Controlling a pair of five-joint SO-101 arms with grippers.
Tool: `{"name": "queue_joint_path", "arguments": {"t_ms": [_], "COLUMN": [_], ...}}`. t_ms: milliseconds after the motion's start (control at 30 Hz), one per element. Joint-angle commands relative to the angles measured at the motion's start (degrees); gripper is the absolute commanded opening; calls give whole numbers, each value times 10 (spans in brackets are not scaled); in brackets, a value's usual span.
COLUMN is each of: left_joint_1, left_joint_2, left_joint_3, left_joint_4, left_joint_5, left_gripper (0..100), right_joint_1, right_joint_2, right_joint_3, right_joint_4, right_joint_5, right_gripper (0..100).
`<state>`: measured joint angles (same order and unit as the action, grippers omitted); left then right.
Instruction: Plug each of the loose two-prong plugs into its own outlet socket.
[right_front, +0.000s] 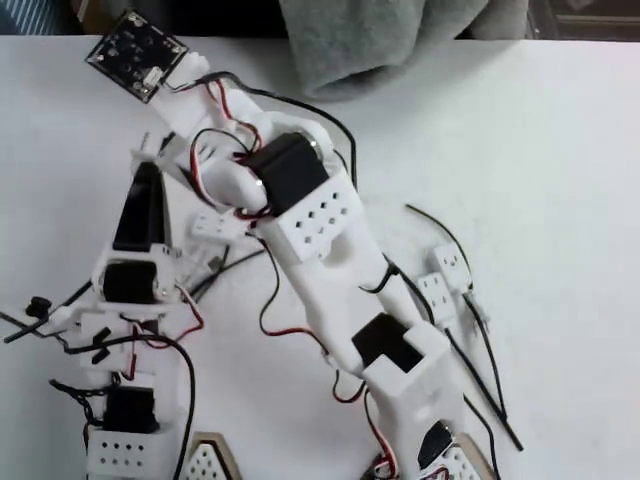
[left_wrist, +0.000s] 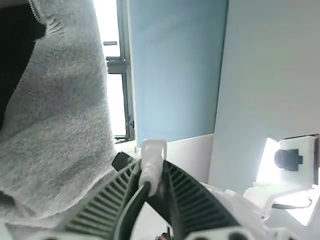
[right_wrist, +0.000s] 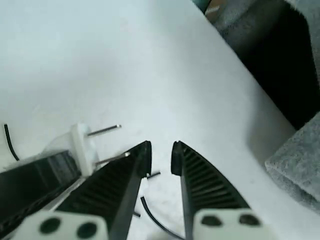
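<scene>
High view: a white socket (right_front: 449, 262) and a second socket (right_front: 436, 292) lie side by side on the table (right_front: 560, 150). Left wrist view: the left gripper (left_wrist: 150, 172) is clamped on a white plug (left_wrist: 152, 157). Right wrist view: the right gripper (right_wrist: 160, 152) has its fingers slightly apart, just beside that plug's 2 prongs (right_wrist: 104, 130).

- A white plug (left_wrist: 153, 152) sits clamped in the left gripper (left_wrist: 149, 175), its lower half buried between the fingers.
- A small white block (right_front: 213, 226) lies half covered by a white arm (right_front: 330, 250).
- A grey sweater (right_front: 370, 40) runs off the high view's top edge.
</scene>
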<state>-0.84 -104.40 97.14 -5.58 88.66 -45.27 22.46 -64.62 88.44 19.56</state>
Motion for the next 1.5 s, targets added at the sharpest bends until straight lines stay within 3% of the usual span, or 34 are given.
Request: {"name": "queue_joint_path", "arguments": {"t_ms": [0,367,700,867,967,1133,1300,1367,1467], "left_joint_1": [15,15,25,103,162,252,268,269,267], "left_joint_2": [3,3,3,3,3,0,0,0,0], "left_joint_3": [-1,-1,-1,-1,-1,-1,-1,-1,-1], "left_joint_4": [1,5,9,10,51,202,275,289,300], "left_joint_5": [3,3,2,-2,-70,-261,-473,-524,-538], "left_gripper": [24,24,24,24,24,24,24,24,24], "right_joint_1": [56,259,422,465,464,463,465,465,465], "right_joint_2": [-21,-189,-399,-524,-596,-679,-723,-733,-748], "right_joint_3": [-24,15,307,486,583,679,744,767,804], "right_joint_4": [39,100,100,98,96,79,73,73,73], "right_joint_5": [12,28,28,28,29,29,29,29,29], "right_gripper": [78,77,77,77,77,77,77,77,77]}}
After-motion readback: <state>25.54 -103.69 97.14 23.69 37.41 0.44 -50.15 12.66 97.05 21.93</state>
